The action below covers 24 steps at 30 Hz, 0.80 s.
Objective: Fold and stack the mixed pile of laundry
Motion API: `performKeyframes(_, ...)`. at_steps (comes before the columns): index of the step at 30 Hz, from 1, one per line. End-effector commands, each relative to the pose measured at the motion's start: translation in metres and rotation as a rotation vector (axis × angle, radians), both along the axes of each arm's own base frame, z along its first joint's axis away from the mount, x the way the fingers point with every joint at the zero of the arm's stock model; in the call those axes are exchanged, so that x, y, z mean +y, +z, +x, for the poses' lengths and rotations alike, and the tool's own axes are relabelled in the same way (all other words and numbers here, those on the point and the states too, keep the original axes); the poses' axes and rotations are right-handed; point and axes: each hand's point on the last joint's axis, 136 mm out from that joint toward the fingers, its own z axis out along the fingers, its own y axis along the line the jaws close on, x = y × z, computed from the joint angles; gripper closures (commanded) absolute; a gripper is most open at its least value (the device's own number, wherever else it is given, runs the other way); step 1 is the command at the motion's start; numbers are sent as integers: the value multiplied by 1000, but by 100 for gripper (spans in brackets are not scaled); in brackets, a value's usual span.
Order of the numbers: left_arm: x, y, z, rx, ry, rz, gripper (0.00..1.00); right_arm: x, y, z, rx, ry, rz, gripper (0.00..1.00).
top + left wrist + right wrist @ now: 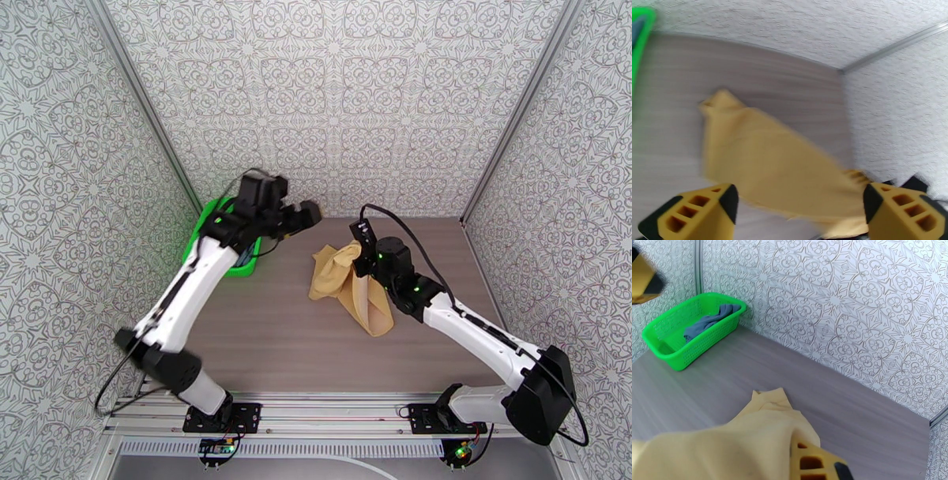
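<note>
Patterned walls point(340, 87) close in a grey wood-grain table point(268, 339). From above, the green basket point(207, 229) sits at the far left, partly under the left arm. The left gripper point(304, 213) hangs beside it with its jaws apart. The right gripper point(357, 264) is clamped on the mustard cloth point(347, 288), one end lifted and the rest trailing onto the mid-table.

At the left wrist, the fingers point(695, 213) stand wide apart with nothing held. The mustard cloth point(770, 158) stretches slantwise beyond them, blurred.

At the right wrist, the mustard cloth point(730, 441) drapes over the closed jaws, one finger point(807, 463) showing. Well apart, against the wall, the green basket point(683, 358) holds the crumpled blue-grey tank top point(707, 323).
</note>
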Motion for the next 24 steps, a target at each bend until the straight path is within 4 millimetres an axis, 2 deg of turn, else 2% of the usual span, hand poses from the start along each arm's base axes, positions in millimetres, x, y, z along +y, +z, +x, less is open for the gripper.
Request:
performKeyframes(1,19,-41,-23,-60,-21,197,6,-2,23,-6,4,10,46,100)
performKeyframes(4,3,-89,-43,-71,-82,255,7,-3,21,-5,26,3,52,100)
performKeyframes(6,-12,-120,-52,-73,-131,304,13,-4,21,-5,39,-2,56,100)
performKeyframes(9,-30,-154,-62,-203,-189,507,13,-4,20,-5,58,-4,52,100)
performKeyframes(12,-59,-167,-70,-467,-311,651,8,-3,20,-6,74,10,46,100)
performKeyframes(14,-70,-169,-72,-629,-358,682,8,-3,21,-7,80,17,47,100)
performKeyframes(16,-72,-168,-68,-751,-402,679,8,-4,22,-9,85,25,50,100)
performKeyframes(19,-55,-170,-45,-706,-430,544,8,-4,24,-14,90,43,56,100)
performKeyframes(21,-53,-172,-42,-700,-540,394,11,-4,24,-18,94,59,56,100)
performKeyframes(24,-60,-183,-49,-710,-681,291,10,-6,24,-21,97,75,51,100)
